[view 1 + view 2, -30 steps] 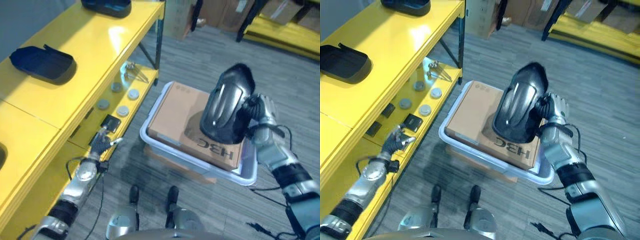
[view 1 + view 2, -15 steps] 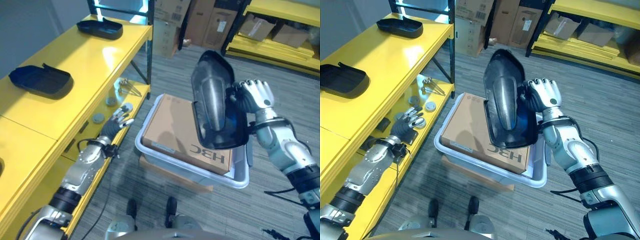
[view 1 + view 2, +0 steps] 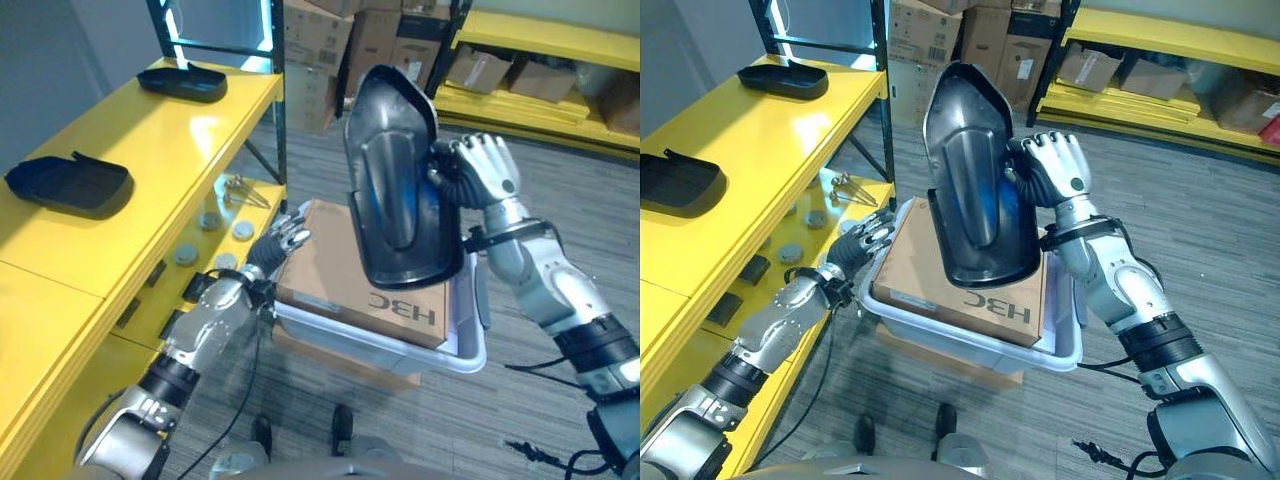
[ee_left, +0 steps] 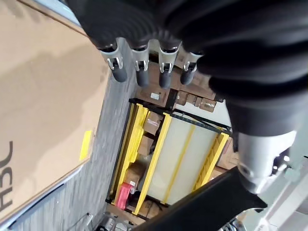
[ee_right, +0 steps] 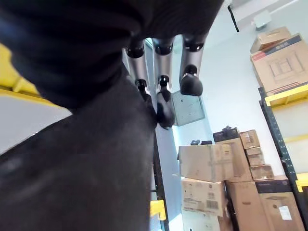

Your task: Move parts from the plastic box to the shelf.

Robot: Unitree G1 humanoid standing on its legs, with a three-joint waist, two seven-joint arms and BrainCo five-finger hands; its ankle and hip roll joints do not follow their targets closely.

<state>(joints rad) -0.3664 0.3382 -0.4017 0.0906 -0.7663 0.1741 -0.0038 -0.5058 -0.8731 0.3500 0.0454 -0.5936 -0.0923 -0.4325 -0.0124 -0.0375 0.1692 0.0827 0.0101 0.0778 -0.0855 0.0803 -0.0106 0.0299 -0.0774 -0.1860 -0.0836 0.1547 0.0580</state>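
My right hand [image 3: 478, 172] is shut on a large glossy black moulded part [image 3: 398, 195], holding it upright in the air above the white plastic box [image 3: 375, 340]. A brown cardboard box [image 3: 330, 270] lies inside the plastic box. In the right wrist view the fingers [image 5: 161, 96] curl over the part's dark edge [image 5: 82, 173]. My left hand [image 3: 280, 243] is open, fingers straight, at the far left corner of the cardboard box [image 4: 43, 96]. The yellow shelf [image 3: 150, 140] runs along the left with two black parts [image 3: 66, 183] on its top board.
Small round discs [image 3: 213, 222] and metal pieces [image 3: 243, 187] lie on the lower shelf board. Stacked cardboard cartons [image 3: 330, 50] stand behind, and another yellow rack [image 3: 540, 60] with boxes at the back right. Grey floor lies between the racks.
My right hand has lifted the black part higher and turned it upright over the box. My left hand moved from the lower shelf to the cardboard box's corner. The camera tilted up.
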